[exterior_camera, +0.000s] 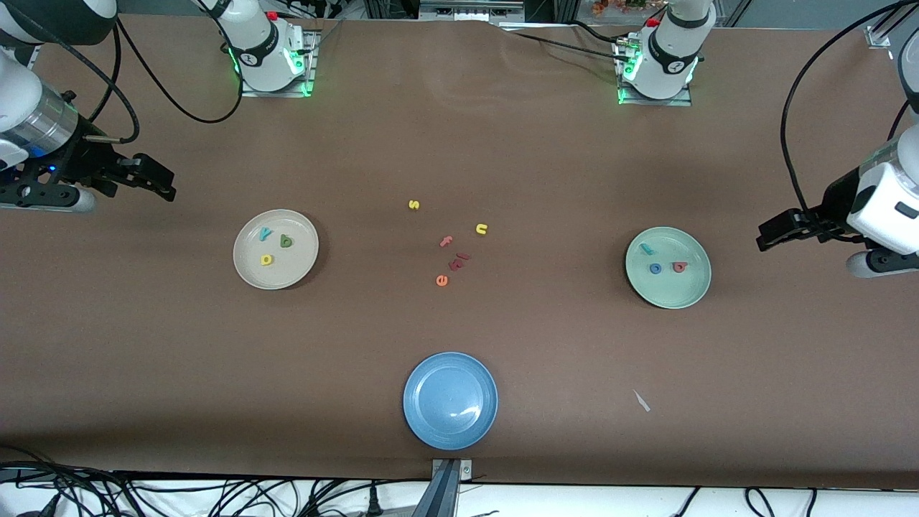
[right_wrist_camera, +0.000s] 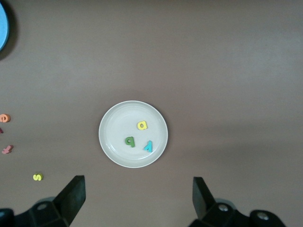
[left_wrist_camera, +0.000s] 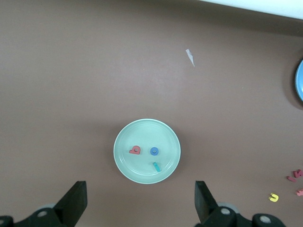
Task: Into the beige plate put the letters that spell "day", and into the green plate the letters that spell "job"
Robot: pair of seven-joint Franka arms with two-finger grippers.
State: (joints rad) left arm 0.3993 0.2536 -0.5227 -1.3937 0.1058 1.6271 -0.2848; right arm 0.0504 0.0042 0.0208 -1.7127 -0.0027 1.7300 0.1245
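Observation:
The beige plate (exterior_camera: pixel 287 271) holds the teal y (exterior_camera: pixel 266 233), the dark green d (exterior_camera: pixel 286 241) and the yellow a (exterior_camera: pixel 266 259). The green plate (exterior_camera: pixel 671 292) holds the teal j (exterior_camera: pixel 646 249), the blue o (exterior_camera: pixel 655 268) and the red-pink b (exterior_camera: pixel 679 267). My right gripper (exterior_camera: pixel 162 182) hangs open and empty over bare table toward the right arm's end; its wrist view shows the beige plate (right_wrist_camera: pixel 116 137) with its letters ahead of the right gripper (right_wrist_camera: pixel 138 201). My left gripper (exterior_camera: pixel 767 239) hangs open and empty over the table's other end, with the green plate (left_wrist_camera: pixel 142 174) ahead of the left gripper (left_wrist_camera: pixel 141 203).
A blue plate (exterior_camera: pixel 450 400) with nothing in it lies near the front edge. Loose letters sit mid-table: a yellow s (exterior_camera: pixel 413 205), a yellow u (exterior_camera: pixel 481 229), a pink f (exterior_camera: pixel 446 241), an orange e (exterior_camera: pixel 441 280) and dark red pieces (exterior_camera: pixel 458 261). A white scrap (exterior_camera: pixel 641 401) lies nearer the camera than the green plate.

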